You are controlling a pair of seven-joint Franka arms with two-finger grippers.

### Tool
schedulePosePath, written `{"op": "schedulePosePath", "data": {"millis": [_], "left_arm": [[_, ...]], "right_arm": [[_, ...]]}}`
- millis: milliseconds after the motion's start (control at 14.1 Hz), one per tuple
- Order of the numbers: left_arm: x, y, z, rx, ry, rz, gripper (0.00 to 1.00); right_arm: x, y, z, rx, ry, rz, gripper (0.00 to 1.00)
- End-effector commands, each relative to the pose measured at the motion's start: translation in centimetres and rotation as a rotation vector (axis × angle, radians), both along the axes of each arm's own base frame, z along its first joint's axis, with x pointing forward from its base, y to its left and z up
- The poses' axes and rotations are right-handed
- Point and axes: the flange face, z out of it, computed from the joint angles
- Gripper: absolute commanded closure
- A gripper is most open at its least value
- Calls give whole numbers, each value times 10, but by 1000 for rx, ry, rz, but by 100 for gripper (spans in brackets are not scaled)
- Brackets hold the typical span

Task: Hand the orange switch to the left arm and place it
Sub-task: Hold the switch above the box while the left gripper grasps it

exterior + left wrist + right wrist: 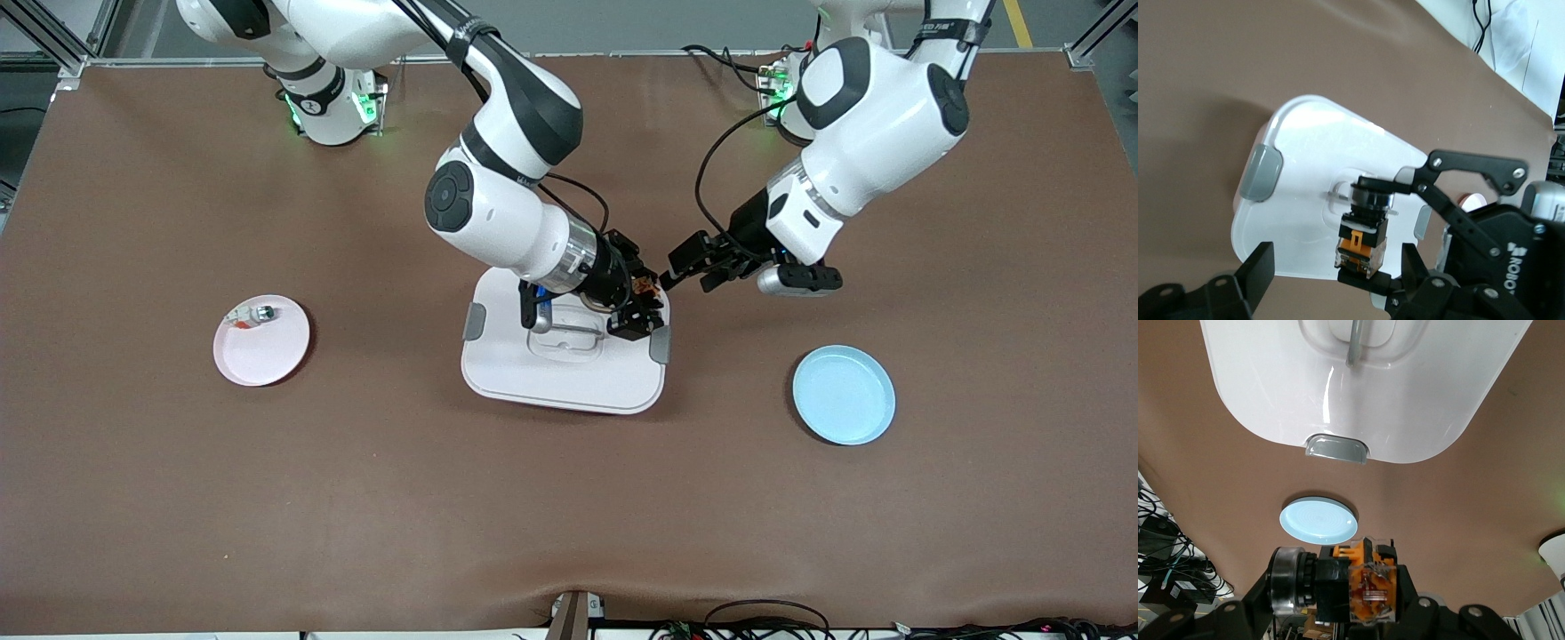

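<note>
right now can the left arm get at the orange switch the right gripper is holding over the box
Probably yes. The right gripper holds the orange switch up over the box, and the left gripper is level with it, its fingers apart on either side with the switch between.

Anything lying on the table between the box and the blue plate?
No. In the front view only bare brown table lies between the box and the blue plate; the right wrist view shows the same.
</note>
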Motion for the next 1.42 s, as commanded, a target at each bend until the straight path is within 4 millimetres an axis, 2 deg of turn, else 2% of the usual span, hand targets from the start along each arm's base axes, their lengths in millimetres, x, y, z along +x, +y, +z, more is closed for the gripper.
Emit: {"op": "schedulePosePath", "data": {"millis": [0,496,850,992,1275,1346], "left_arm": [[0,0,-14,-58,-11,-32,22],[4,-3,-40,-158,-35,-78,24],[6,-6,-60,-245,-61,-104,32],[9,-5,-67,-244,-78,-123,43],[15,-9,-72,-255,-73,-127,74],[15,-9,-73,-255,-71,-126,85]], "right_arm": [[4,6,3,22,6,-18,100],[5,5,2,21,1,-14,100],[6,4,0,20,2,-13,100],[7,3,1,20,0,-14,100],[8,2,0,20,2,-17,100],[8,2,0,20,2,-17,100]]}}
